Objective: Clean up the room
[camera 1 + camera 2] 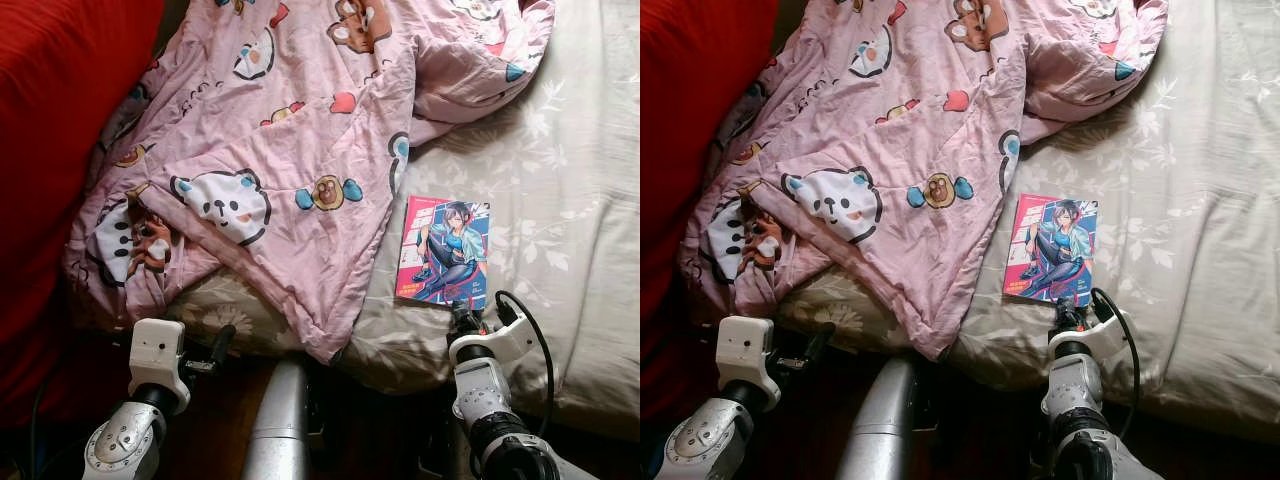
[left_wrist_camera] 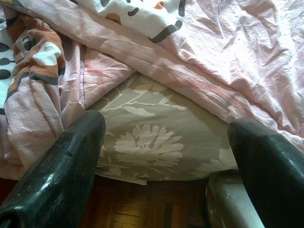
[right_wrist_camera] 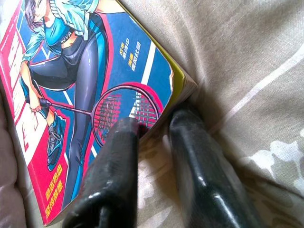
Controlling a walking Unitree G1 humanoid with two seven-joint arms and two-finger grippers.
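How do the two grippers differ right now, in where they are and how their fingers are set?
The right gripper is up on the bed at the near corner of the comic book, fingers close together around that corner; the left gripper hangs off the mattress edge below the pink blanket, touching nothing. The left's fingers are spread wide, the right's nearly closed. Both point toward the floral sheet.
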